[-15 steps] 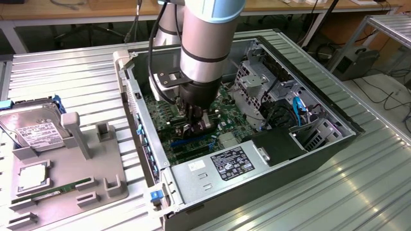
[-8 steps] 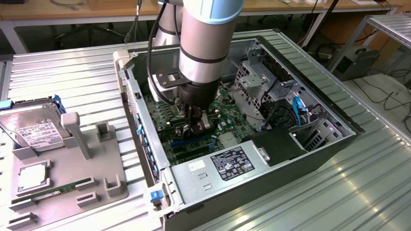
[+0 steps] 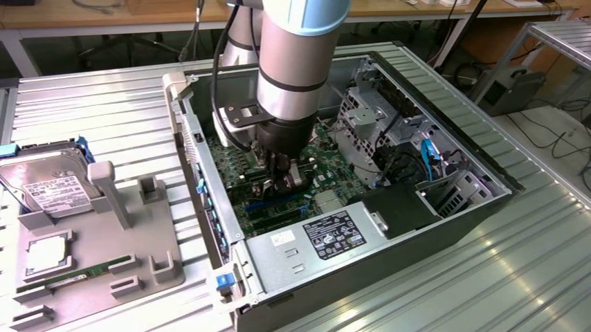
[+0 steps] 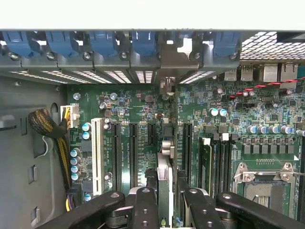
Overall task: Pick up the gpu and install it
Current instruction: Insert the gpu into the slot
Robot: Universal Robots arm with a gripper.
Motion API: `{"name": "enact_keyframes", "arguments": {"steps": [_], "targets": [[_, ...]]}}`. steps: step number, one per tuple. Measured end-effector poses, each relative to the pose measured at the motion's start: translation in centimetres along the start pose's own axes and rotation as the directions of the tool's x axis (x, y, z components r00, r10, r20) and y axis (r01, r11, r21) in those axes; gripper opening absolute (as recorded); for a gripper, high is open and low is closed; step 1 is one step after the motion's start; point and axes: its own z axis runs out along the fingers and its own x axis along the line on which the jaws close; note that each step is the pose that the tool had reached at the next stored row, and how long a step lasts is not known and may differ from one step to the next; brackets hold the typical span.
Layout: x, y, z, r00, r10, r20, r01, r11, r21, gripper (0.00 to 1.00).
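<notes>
One gpu point(image 4: 164, 183) is held edge-on between the closed fingers of the gripper point(image 4: 167, 202), its long axis aligned above a motherboard slot point(image 4: 167, 138) inside the computer case point(image 3: 480, 207).

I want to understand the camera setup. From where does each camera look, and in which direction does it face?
Exterior view: off the arm, above and to one side, looking down at the open computer case and the arm reaching into it.
Wrist view: on the wrist, facing down onto the motherboard; the gripper holds the gpu edge-on over the slots.
Both views share the gripper, the motherboard and the case interior.
</notes>
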Motion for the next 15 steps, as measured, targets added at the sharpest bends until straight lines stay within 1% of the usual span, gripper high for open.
{"name": "enact_keyframes", "arguments": {"steps": [5,7,9,13,15], "targets": [[0.0,0.0,0.02,1.0,0.0,0.0003,0.0,1.0,0.0,0.26],[-0.01,0.01,0.03,1.0,0.0,0.0021,0.0,1.0,0.0,0.26],[0.0,0.0,0.02,1.0,0.0,0.0082,0.0,1.0,0.0,0.26],[0.0,-0.09,0.03,0.9998,0.0,0.0176,0.0,1.0,0.0001,0.26],[0.0,-0.21,0.04,0.9998,0.0,0.0205,0.0,1.0,-0.0001,0.26]]}}
